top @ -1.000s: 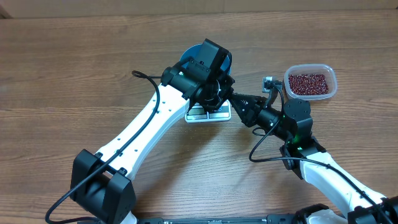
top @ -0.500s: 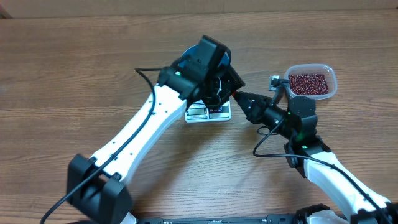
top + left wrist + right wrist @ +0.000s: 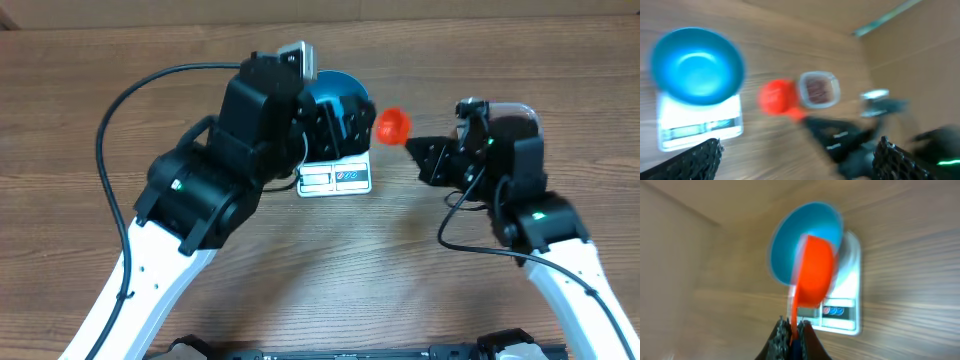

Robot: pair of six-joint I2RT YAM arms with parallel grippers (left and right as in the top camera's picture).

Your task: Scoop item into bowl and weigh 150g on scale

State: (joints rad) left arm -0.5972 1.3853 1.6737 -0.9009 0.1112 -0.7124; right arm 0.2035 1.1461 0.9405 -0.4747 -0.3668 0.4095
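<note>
The left tool [image 3: 337,128] stands wide open above the blue bowl [image 3: 697,65], which sits on the white scale [image 3: 700,122]. The right tool [image 3: 792,330] is clamped on the handle of the orange scoop [image 3: 392,126], near the bowl. The beans [image 3: 817,90] lie in the clear tub [image 3: 835,89].

1. Scale [image 3: 335,181], overhead view: two printed label panels [image 3: 336,179] lie side by side along its near edge. Their print is too small to read.
2. Scale, right wrist view: one panel shows a row of three small round marks [image 3: 833,311], the first reddish and the other two bluish. Motion blur hides any letters or digits beside them.
3. Scale, left wrist view: the front strip appears only as a blurred grey band, and no figure can be read on it.
4. In sum, no word, brand or number is legible in any view.
</note>
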